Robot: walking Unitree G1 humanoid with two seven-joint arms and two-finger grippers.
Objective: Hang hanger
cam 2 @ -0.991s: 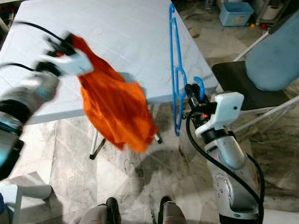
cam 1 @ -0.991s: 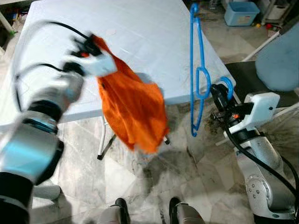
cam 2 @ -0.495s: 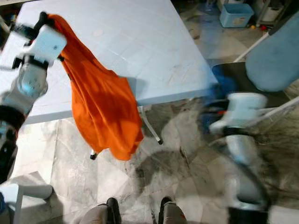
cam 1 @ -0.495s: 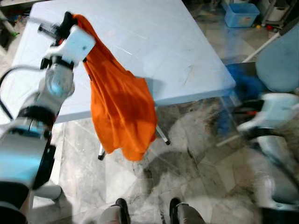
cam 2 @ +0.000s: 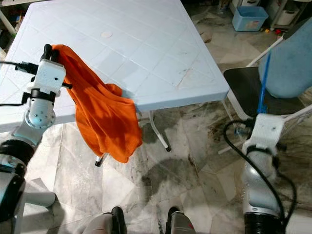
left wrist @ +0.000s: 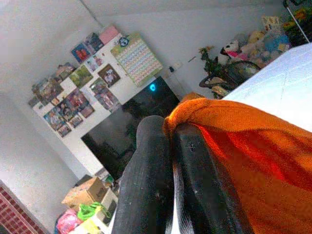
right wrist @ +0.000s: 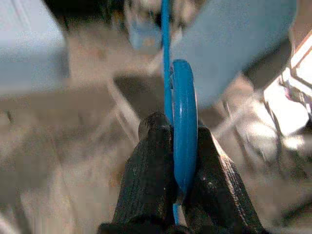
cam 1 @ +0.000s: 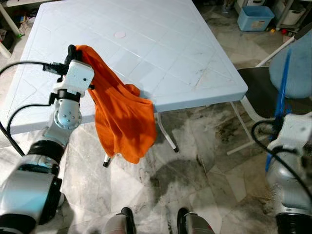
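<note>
Your left gripper [left wrist: 170, 141] is clamped on the orange garment [cam 1: 122, 122], held up at about 10 o'clock over the near edge of the white table [cam 1: 161, 44]; the cloth drapes off that edge toward the floor. Your right gripper [right wrist: 175, 141] is pinched on the blue hanger [cam 1: 280, 83], at 3 o'clock, beside the chair [cam 1: 258, 92].

Bright even daylight; right wrist view blurred.
</note>
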